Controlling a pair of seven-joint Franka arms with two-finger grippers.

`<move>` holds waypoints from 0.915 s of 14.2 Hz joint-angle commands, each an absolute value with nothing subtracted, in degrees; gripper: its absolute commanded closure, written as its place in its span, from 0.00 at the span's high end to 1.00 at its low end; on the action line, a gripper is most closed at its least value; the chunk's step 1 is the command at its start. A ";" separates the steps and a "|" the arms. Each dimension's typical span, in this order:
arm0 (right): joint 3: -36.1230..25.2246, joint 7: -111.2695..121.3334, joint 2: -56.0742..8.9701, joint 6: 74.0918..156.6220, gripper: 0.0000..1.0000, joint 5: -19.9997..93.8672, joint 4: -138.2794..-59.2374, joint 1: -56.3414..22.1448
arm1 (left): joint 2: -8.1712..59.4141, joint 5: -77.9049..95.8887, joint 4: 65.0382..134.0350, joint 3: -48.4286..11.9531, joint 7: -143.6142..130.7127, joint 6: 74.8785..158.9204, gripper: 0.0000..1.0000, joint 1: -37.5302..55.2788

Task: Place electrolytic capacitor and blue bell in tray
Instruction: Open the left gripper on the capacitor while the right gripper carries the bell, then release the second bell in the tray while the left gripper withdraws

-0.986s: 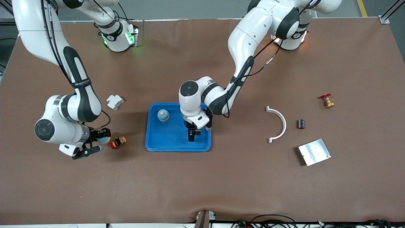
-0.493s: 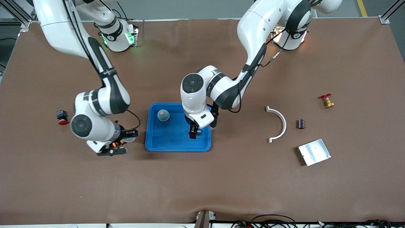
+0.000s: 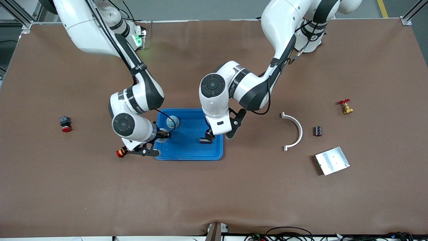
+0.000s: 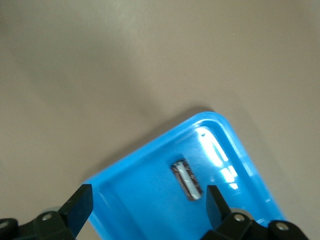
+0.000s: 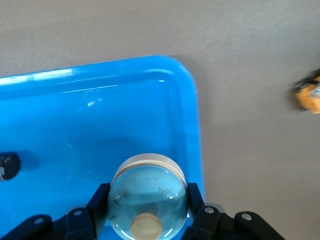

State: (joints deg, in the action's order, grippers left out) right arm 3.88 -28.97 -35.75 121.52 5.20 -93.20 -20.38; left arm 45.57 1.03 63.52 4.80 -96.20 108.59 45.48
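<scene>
Table: brown mat, wide bare stretches nearer the front camera and toward both ends.

Tray [image 3: 187, 152]: bright blue, raised rim, rounded corners, mid-table. Both arms work over it. One rounded corner shows in the right wrist view, rim edge adjacent to bare mat.

Right gripper [image 3: 159, 136]: over the tray's rim at the right arm's end. Fingers pressed onto a blue bell [image 5: 148, 200], one finger each side of the dome, knob facing the wrist cam. Bell is held above the tray floor, just inside the rim. A second blue bell [image 3: 172, 122] sits on the tray floor toward the corner farthest from the front camera.

Left gripper [image 3: 206, 139]: over the tray's part toward the left arm's end. Fingers [image 4: 79, 206] spread wide, nothing between them. Electrolytic capacitor [image 4: 187, 178]: small dark cylinder w/ pale stripe, lying flat on the tray floor, below and between the spread fingers, not touched.

Off-tray items:
- Red-and-orange part [image 3: 120, 153] on the mat just beside the tray, under the right wrist.
- Red button w/ black base [image 3: 65, 124], well apart, toward the right arm's end.
- White curved bracket [image 3: 296, 131], small dark component [image 3: 318, 130], red-handled brass valve [image 3: 345, 106], silver plate [image 3: 332, 160]: all toward the left arm's end, well apart from the tray.
</scene>
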 commanded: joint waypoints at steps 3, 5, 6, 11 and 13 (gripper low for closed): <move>4.22 -31.99 -39.02 124.01 0.03 4.04 -91.41 -21.53 | 29.91 1.14 87.84 4.31 -80.88 120.02 1.00 43.16; 4.13 -31.99 -39.29 124.10 0.21 4.13 -91.41 -21.45 | 25.86 0.88 95.50 4.39 -76.67 126.62 1.00 42.98; 4.13 -31.99 -39.90 124.10 0.23 4.30 -91.41 -21.36 | 25.32 0.88 96.58 4.48 -74.12 127.17 1.00 42.54; 4.13 -31.99 -39.64 124.37 1.00 4.40 -91.32 -20.65 | 24.70 0.18 97.12 4.66 -49.00 121.39 1.00 41.22; 3.87 -31.29 -39.20 123.67 1.00 4.57 -89.92 -19.61 | 24.44 -1.05 97.21 4.57 -40.11 120.15 1.00 39.03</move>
State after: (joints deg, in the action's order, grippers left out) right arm 3.50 -31.04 -39.42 124.87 4.92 -92.04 -21.06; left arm 26.41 0.47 95.53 4.94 -47.43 121.68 40.99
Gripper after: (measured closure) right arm 0.009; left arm 0.000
